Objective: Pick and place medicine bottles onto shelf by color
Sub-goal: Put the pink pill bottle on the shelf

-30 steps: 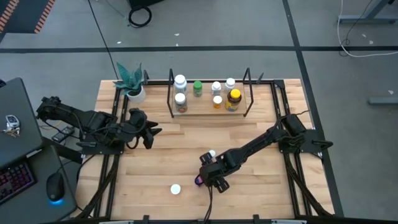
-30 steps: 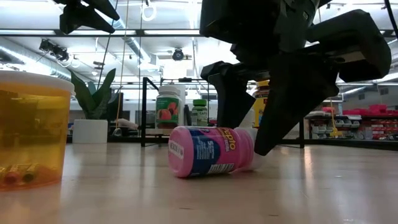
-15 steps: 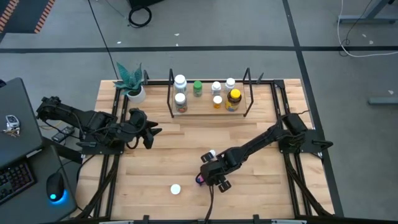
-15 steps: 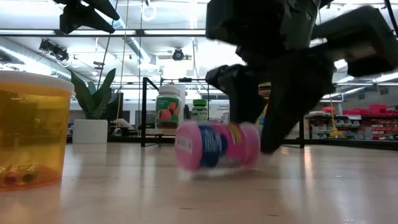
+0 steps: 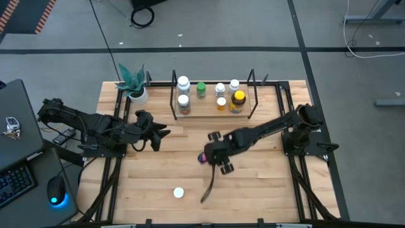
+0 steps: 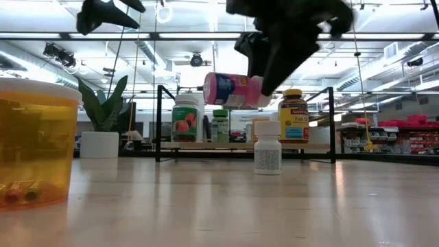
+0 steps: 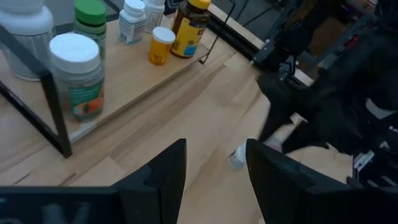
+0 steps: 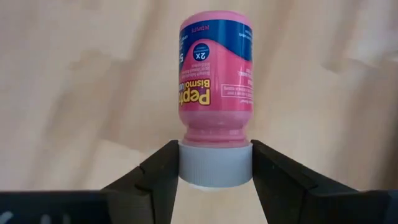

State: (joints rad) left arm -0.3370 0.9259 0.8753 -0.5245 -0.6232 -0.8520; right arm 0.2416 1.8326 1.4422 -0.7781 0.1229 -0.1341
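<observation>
My right gripper (image 5: 210, 158) is shut on a pink bottle (image 8: 215, 74) with a blue label, above the middle of the table; the bottle also shows in the low view (image 6: 232, 90). My left gripper (image 5: 158, 134) hangs open and empty at the table's left, its fingers apart in the left wrist view (image 7: 214, 168). The shelf (image 5: 212, 114) at the far edge carries several bottles, among them a green-capped one (image 5: 201, 88) and an amber one with a yellow cap (image 5: 238, 100). A small white bottle (image 6: 267, 147) stands upright on the table. An orange bottle with a white cap (image 5: 179, 192) stands near the near edge. My right gripper pinches the pink bottle's white cap (image 8: 215, 165) between its two fingers (image 8: 163, 174), one on each side of the cap. The fingers come from the table's right. The bottle lies level, its bottom pointing away from the gripper toward the table's left, lifted clear of the table.
A potted plant (image 5: 133, 85) stands at the far left corner beside the shelf. The shelf's upright black end loops (image 6: 159, 123) rise at both ends. Bare wood lies between the shelf and the near edge (image 5: 266, 190).
My right gripper has shut on the pink bottle, which lay on its side on the table, and lifted it clear, going up and toward the far edge and the shelf. The bottle stays level. My left gripper has moved a little toward the table's right.
</observation>
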